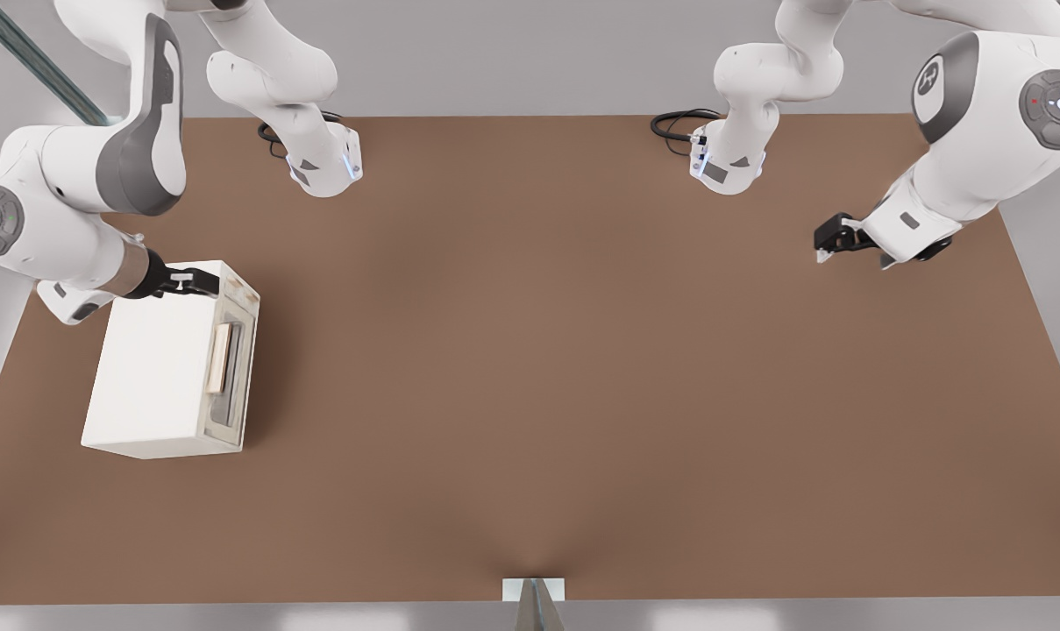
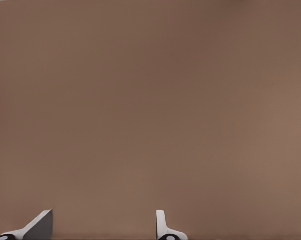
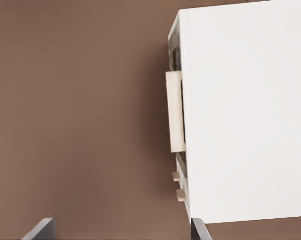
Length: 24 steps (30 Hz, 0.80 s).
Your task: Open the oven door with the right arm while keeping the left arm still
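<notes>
A white oven (image 1: 152, 368) stands on the brown table at the front view's left. Its door (image 1: 234, 364) faces the front view's right and lies flush against the box, with a dark window and a pale tan bar handle (image 1: 221, 357). My right arm reaches in from the front view's left. Its gripper (image 1: 203, 282) hovers over the oven's far top edge, near the door side. In the right wrist view the oven (image 3: 245, 115) is seen from above, with the handle (image 3: 175, 112) jutting from its front. The gripper (image 3: 120, 232) is open, fingers wide apart, holding nothing.
The other arm hangs over the table at the front view's right, its gripper (image 1: 836, 237) above the surface. Both arm bases (image 1: 323, 162) (image 1: 727, 162) sit at the far table edge with black cables. A small white bracket (image 1: 534, 596) is at the near edge.
</notes>
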Available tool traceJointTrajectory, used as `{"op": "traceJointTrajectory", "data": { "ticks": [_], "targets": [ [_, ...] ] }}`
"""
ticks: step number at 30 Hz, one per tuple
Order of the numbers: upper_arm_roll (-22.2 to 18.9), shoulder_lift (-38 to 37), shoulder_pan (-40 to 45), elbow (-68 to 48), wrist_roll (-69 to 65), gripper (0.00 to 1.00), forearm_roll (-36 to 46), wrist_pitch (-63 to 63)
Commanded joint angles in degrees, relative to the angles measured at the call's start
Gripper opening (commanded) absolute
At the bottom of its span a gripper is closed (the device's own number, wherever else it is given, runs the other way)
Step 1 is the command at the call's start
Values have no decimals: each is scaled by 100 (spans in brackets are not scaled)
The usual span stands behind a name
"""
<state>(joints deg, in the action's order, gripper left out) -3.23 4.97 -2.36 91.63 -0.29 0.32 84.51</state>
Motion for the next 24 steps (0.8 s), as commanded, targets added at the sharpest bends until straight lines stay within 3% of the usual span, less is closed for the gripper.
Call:
{"op": "traceJointTrajectory", "data": {
  "ticks": [1, 5, 6, 7, 10, 14, 19, 24],
  "targets": [
    [7, 13, -19, 4, -200, 100, -5, 13],
    [42, 294, -98, -58, -279, 100, -375, 48],
    [42, 452, -107, -58, -663, 38, -383, 22],
    [42, 593, -107, -58, -1263, 21, -628, 4],
    [51, 962, -625, -5, -1316, 21, -2201, 197],
    [51, 1252, -995, 136, -1246, 21, -3240, 646],
    [51, 1621, -1109, 487, -191, 21, -3802, 1235],
    [60, 1586, -1241, 575, -191, 21, -3995, 1226]
  ]
}}
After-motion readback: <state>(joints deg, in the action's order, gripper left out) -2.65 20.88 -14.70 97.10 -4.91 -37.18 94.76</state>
